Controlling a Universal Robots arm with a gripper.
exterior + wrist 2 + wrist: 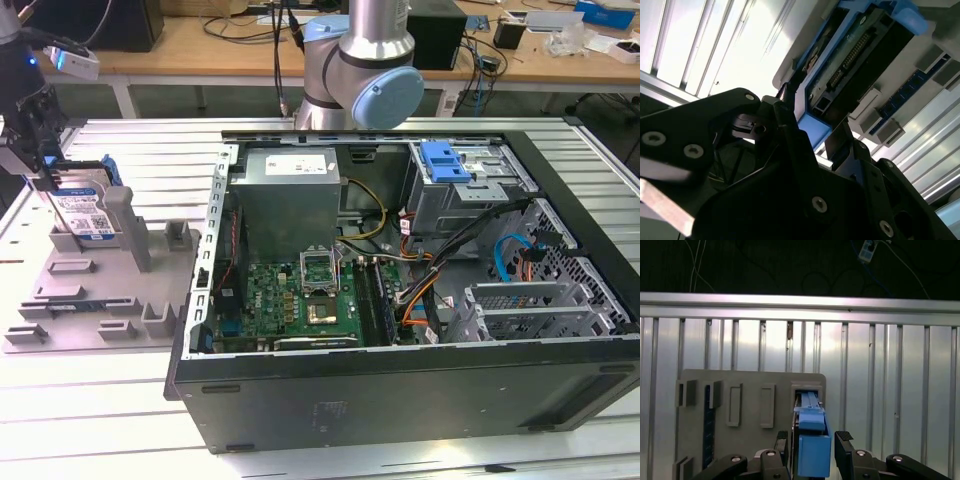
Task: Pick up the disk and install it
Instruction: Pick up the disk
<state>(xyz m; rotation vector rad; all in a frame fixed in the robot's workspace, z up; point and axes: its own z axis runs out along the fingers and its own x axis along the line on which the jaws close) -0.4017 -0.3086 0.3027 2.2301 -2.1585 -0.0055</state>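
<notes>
— Starting stage only: the disk [82,212] stands upright in the grey holder [70,300] on the tabletop [100,400], unlifted.
— The gripper [814,447] has its fingers [844,442] apart, straddling the blue frame. Installing into the computer case [400,400] remains.

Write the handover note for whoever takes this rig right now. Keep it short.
The end effector is open. Its fingers sit either side of the blue frame of the disk, with a narrow gap on each side in the first wrist view, so there is no grip yet.
The disk stands on edge in the grey holder at the exterior view's left, outside the open computer case.
Done: the end effector is lined up astride the disk.
Left: the disk is not yet gripped, lifted out of the holder or installed in the case.
</notes>
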